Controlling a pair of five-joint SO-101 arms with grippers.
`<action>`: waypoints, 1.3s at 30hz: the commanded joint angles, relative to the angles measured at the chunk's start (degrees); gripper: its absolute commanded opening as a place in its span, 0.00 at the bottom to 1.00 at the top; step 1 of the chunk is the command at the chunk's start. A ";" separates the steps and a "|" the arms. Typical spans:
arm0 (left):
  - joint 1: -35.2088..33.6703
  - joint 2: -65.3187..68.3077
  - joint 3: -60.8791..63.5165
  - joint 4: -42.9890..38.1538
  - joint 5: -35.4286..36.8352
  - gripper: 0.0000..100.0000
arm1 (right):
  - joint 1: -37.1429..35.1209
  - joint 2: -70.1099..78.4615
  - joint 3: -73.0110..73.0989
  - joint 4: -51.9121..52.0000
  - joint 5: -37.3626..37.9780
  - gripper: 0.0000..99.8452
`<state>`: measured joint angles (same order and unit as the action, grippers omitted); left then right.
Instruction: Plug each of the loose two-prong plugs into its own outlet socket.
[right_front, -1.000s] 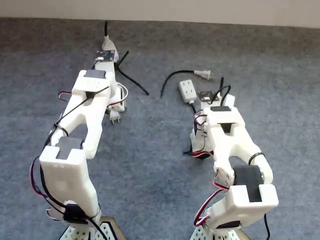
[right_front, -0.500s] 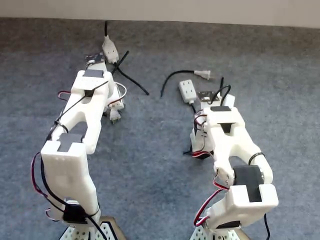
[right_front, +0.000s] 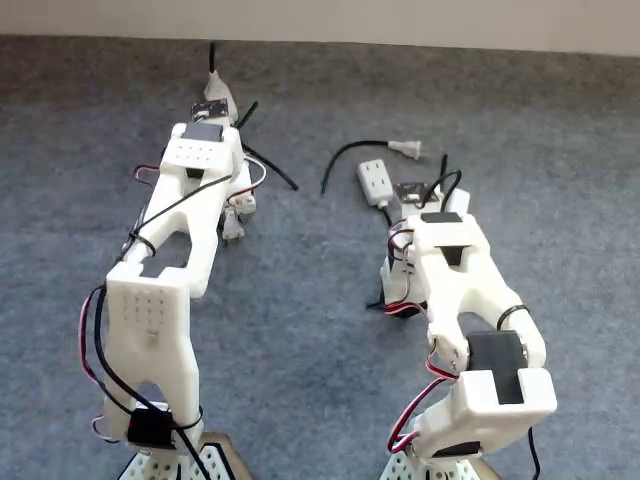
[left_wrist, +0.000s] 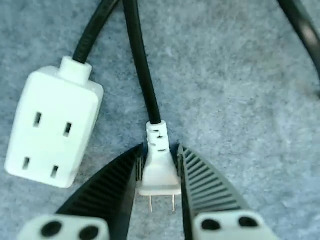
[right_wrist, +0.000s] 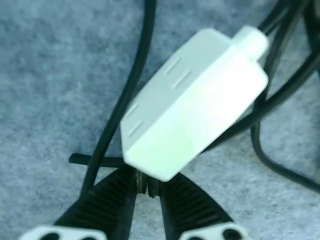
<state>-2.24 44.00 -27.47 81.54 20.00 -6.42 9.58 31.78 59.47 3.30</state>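
Your left hand (left_wrist: 160, 150) clamped on white plug (left_wrist: 159, 172), prongs point back at wrist; left socket block (left_wrist: 50, 130) lies just beside. Step: grabbing plug. Next you must turn it, line prongs with slots, push. Your right hand (right_wrist: 146, 176) squeezed together at end of right socket block (right_wrist: 192, 100).
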 joint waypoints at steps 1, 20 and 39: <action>-0.22 9.27 -14.02 12.13 -0.53 0.04 | -0.92 0.22 0.13 -3.82 -0.53 0.01; -1.27 6.11 -17.36 20.48 -7.82 0.18 | -0.92 0.22 0.13 -3.82 -0.53 0.01; 1.89 11.21 -17.71 17.67 -7.82 0.01 | -0.92 0.22 0.13 -3.82 -0.53 0.01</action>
<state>-1.19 54.99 -45.67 99.38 12.53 -6.51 9.58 31.78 59.47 3.30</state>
